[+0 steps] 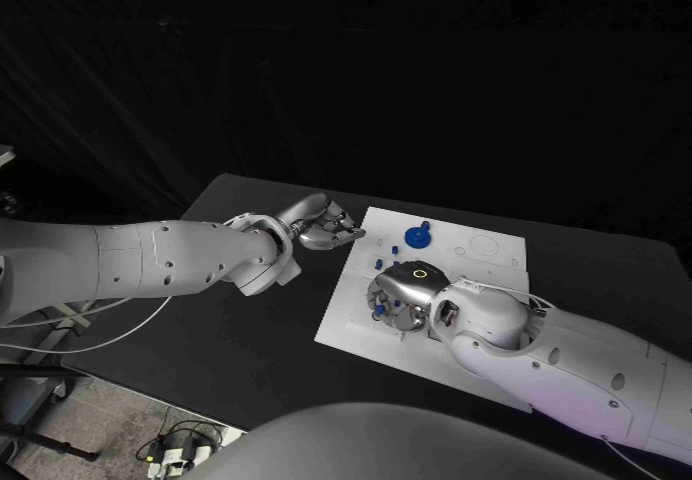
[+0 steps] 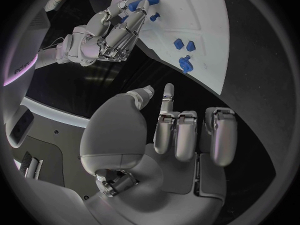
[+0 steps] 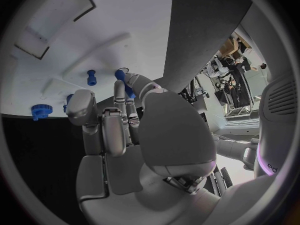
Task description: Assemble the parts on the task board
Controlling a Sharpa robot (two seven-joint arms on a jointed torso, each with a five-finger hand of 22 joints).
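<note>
Black covers the table (image 1: 216, 340) and the backdrop behind it, so the white task board (image 1: 483, 262) stands out sharply in the middle, lying flat with one corner toward the robot. Shallow outlines and recesses mark its near part, among them a square cut-out (image 3: 53, 15) and a raised white bar (image 3: 94, 55).

Small blue parts sit scattered on the board. A round toothed piece like a gear (image 1: 417, 238) rests near the far edge, with a thin blue peg (image 1: 426, 225) just beyond it. In the right wrist view a short blue pin (image 3: 92, 77) stands apart on the white surface, and the gear (image 3: 40, 111) lies close to the board's edge.

Over the near half of the board the right hand (image 1: 404, 297) is bent down, its fingers (image 3: 120, 97) closed around a blue part (image 3: 123, 80) whose end touches or nearly touches the board. From the left wrist, that same hand (image 2: 103, 37) shows blue between its fingertips.

Off the board's left edge, over bare table, the left hand (image 1: 320, 225) hovers holding nothing, its fingers (image 2: 187, 135) loosely curved and apart.
</note>
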